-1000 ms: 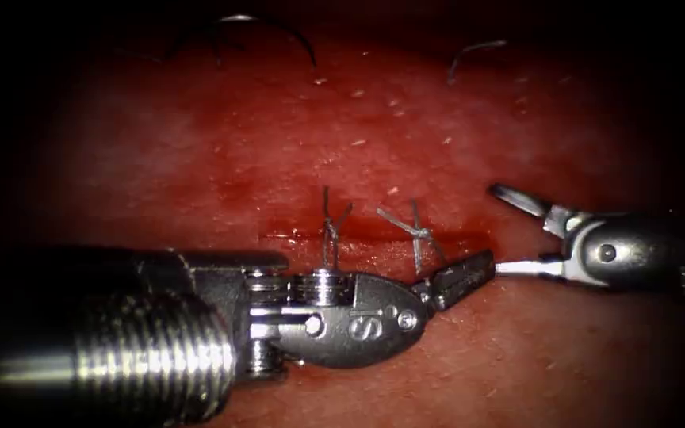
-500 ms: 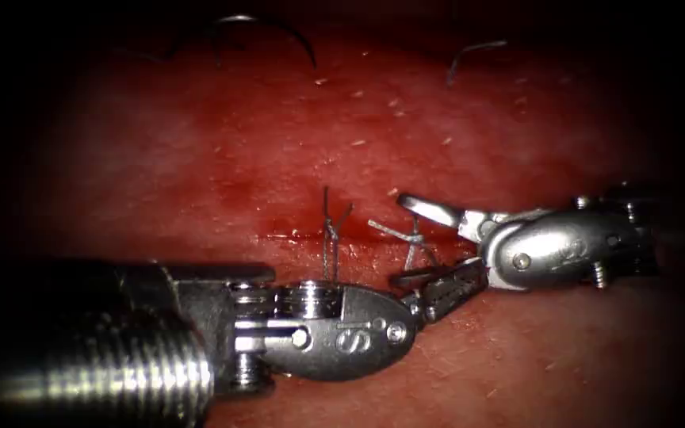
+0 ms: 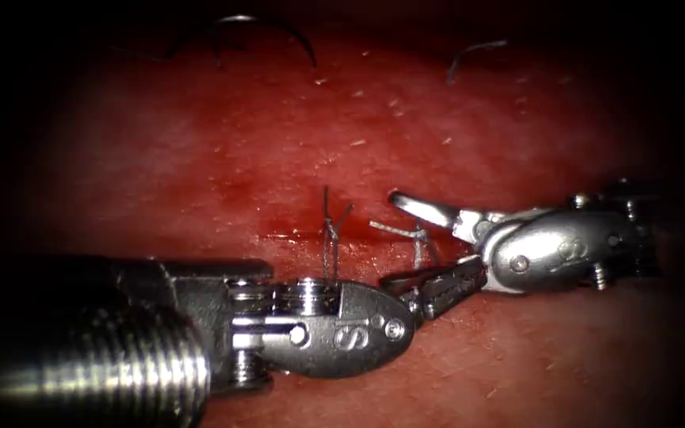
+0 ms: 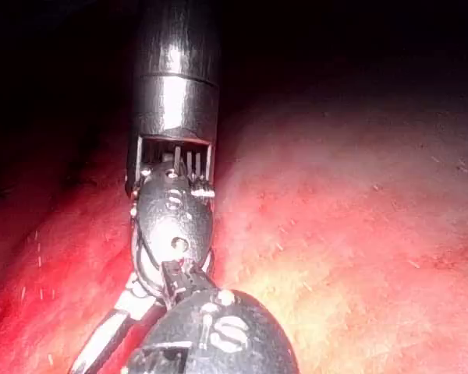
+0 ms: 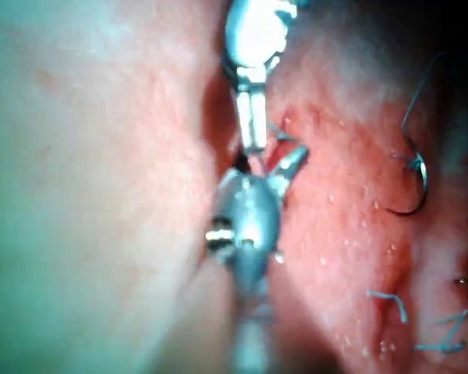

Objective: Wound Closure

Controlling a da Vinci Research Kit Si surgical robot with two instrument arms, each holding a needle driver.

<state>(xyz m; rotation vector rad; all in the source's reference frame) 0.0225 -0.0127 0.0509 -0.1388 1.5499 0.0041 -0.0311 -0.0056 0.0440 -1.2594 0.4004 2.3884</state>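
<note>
The cut in the tissue carries two tied stitches, one to the left and one to the right. My left tool reaches in from the lower left. Its jaws are shut and hold nothing, lying over the near side of the right-hand stitch. My right tool stands open, one jaw above that stitch's tails and one below, beside the left jaws. It holds nothing. The curved needle lies free on the far tissue, out of the tissue and unheld; it also shows in the right wrist view.
A cut end of thread lies on the far tissue right of the needle, with more cut ends in the right wrist view. Red fluid pools along the cut. The left tool's thick shaft crosses the near left.
The right tool has moved left from the right side of the cut, its open jaws now straddling the right-hand stitch's thread. The left tool has shifted slightly left, still holding nothing.
</note>
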